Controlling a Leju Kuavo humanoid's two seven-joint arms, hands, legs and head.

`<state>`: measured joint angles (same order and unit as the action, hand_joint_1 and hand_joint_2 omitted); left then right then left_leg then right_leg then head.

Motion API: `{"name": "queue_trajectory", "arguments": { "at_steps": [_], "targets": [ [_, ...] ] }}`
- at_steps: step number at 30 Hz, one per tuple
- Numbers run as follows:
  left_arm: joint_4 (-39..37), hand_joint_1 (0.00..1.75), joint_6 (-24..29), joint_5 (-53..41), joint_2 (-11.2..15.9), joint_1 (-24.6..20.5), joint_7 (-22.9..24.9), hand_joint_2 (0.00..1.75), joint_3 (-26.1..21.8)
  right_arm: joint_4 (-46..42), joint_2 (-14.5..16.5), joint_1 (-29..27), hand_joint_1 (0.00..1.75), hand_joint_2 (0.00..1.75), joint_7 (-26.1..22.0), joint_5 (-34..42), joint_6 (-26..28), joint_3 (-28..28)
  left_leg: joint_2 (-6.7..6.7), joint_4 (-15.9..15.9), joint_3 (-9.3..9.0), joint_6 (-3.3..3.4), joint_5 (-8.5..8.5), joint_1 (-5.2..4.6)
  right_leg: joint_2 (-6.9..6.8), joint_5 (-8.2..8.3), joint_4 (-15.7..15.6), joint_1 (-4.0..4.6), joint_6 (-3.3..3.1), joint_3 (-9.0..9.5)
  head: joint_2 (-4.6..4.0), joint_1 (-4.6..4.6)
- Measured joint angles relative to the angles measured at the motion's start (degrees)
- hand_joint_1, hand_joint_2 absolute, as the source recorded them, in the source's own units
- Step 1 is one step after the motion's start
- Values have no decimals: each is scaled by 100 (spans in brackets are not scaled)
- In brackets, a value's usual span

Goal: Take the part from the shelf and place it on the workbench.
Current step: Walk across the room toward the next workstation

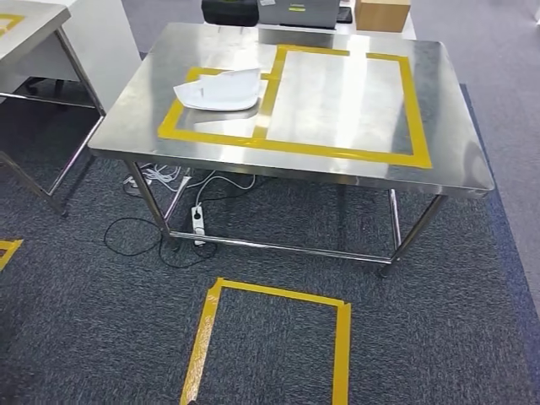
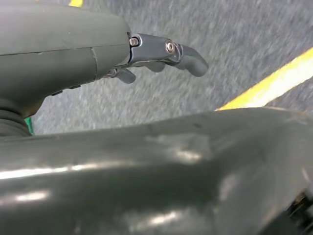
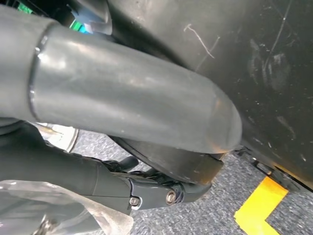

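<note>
Clear-bagged part [image 3: 55, 210] in right hand's [image 3: 140, 191] grasp; left hand [image 2: 158, 56] loose, empty; steel workbench [image 1: 445, 126] ahead.

Probably a lab or workshop: steel workbench [image 1: 445, 126], yellow floor tape [image 1: 273, 295], grey carpet [image 1: 76, 321].

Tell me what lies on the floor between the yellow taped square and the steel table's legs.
In the head view, bare grey carpet lies between the taped floor square and the table; a white power strip and black cable lie off to the left.
</note>
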<state>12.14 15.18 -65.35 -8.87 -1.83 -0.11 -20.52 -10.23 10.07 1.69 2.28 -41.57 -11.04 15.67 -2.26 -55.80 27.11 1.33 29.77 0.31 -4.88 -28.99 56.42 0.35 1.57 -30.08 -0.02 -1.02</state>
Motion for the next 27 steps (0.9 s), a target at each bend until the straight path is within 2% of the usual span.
{"name": "queue_trajectory", "arguments": {
  "at_steps": [2,3,4,5,6,7,8,10,11,12,14,15,16,17,18,19,20,21,22,23,24,26,27],
  "targets": [
    [-9,0,-75,-143,-28,0,50,0,73,0,-15,15,0,0,16,-9,-62,0,78,20,61,86,-65,14,235,-311,436,-11,53,-215,0,15],
    [-10,0,-104,-221,-37,-6,72,0,119,0,-20,26,0,0,22,-10,-97,0,118,15,103,113,-94,1,350,-523,818,-14,66,-376,0,21],
    [-13,0,-131,-292,-44,-12,93,0,175,0,-25,41,0,0,36,-8,-132,0,164,8,145,130,-122,-16,408,-700,1220,-15,70,-541,0,22],
    [-16,0,-160,-352,-48,-16,113,0,225,0,-32,55,0,0,61,-3,-173,0,214,2,179,138,-146,-36,432,-789,1510,-14,67,-651,0,21],
    [-20,0,-190,-403,-51,-17,132,0,276,0,-39,66,0,0,99,4,-220,0,270,-6,205,141,-166,-55,447,-766,1604,-13,55,-666,0,20],
    [-23,0,-217,-448,-52,-17,149,0,329,0,-46,72,0,0,143,13,-268,0,333,-16,223,141,-180,-72,469,-637,1466,-12,34,-573,0,19],
    [-25,0,-243,-482,-56,-20,162,0,372,0,-53,72,0,0,196,21,-320,0,402,-30,234,139,-190,-85,526,-430,1119,-12,4,-384,0,19],
    [-25,0,-273,-528,-72,-41,181,0,435,2,-66,51,0,0,282,29,-410,0,539,-71,269,124,-203,-102,808,-139,350,-22,-65,9,0,16],
    [-25,0,-290,-543,-80,-59,188,0,466,4,-72,38,0,0,317,33,-448,0,603,-97,306,104,-214,-102,929,-95,103,-27,-88,139,0,16],
    [-26,0,-308,-552,-87,-73,193,0,494,6,-76,28,0,0,339,36,-474,0,665,-116,351,73,-233,-95,999,-112,-3,-28,-105,192,0,15],
    [-31,0,-349,-553,-87,-81,205,0,537,7,-77,25,0,0,370,41,-507,0,777,-142,432,-3,-273,-75,911,-100,-63,-32,-135,216,0,17],
    [-34,0,-368,-545,-88,-77,215,0,540,7,-76,26,0,0,378,41,-517,0,753,-180,465,-39,-252,-76,843,-77,-84,-43,-158,213,0,12],
    [-36,0,-393,-539,-86,-77,227,0,540,7,-75,25,0,0,389,39,-525,0,670,-301,526,-74,-167,-79,765,-57,-105,-57,-181,216,0,-10],
    [-36,0,-421,-543,-84,-80,237,0,543,7,-75,20,0,0,400,37,-531,0,554,-535,632,-110,-18,-76,676,-45,-122,-71,-199,218,0,-33],
    [-36,0,-451,-552,-86,-85,243,0,550,7,-78,15,0,0,410,33,-534,0,426,-880,787,-150,178,-63,585,-45,-122,-65,-212,215,0,-54],
    [-37,0,-482,-563,-84,-91,246,0,558,7,-79,9,0,0,421,28,-534,0,355,-1280,966,-189,369,-38,490,-47,-120,-60,-219,206,0,-72],
    [-37,0,-507,-573,-84,-92,247,0,566,7,-81,5,0,0,431,26,-535,0,322,-1607,1108,-220,492,-13,396,-50,-118,-55,-222,199,0,-69],
    [-38,0,-526,-575,-83,-89,251,0,571,7,-82,4,0,0,443,24,-535,0,303,-1770,1168,-242,512,7,310,-53,-116,-52,-222,193,0,-68],
    [-38,0,-540,-575,-81,-84,258,0,573,7,-84,5,0,0,456,23,-536,0,282,-1704,1118,-255,420,21,233,-55,-115,-51,-219,194,0,-69],
    [-38,0,-551,-575,-77,-81,265,0,573,7,-85,6,0,0,468,23,-537,0,243,-1412,957,-257,239,29,162,-59,-114,-51,-213,201,0,-69],
    [-38,0,-562,-576,-74,-81,271,0,573,7,-85,6,0,0,480,23,-538,0,143,-990,733,-248,39,29,98,-67,-113,-48,-201,213,0,-70],
    [-38,0,-592,-578,-75,-97,276,0,576,7,-86,0,0,0,497,22,-540,0,-81,-306,397,-187,-182,-9,-15,-89,-98,-13,-159,223,1,-66],
    [-38,0,-608,-579,-78,-103,277,0,578,6,-87,-3,0,0,505,21,-543,0,-146,-162,342,-146,-200,-27,-67,-98,-93,6,-136,222,1,-63]
  ]
}}
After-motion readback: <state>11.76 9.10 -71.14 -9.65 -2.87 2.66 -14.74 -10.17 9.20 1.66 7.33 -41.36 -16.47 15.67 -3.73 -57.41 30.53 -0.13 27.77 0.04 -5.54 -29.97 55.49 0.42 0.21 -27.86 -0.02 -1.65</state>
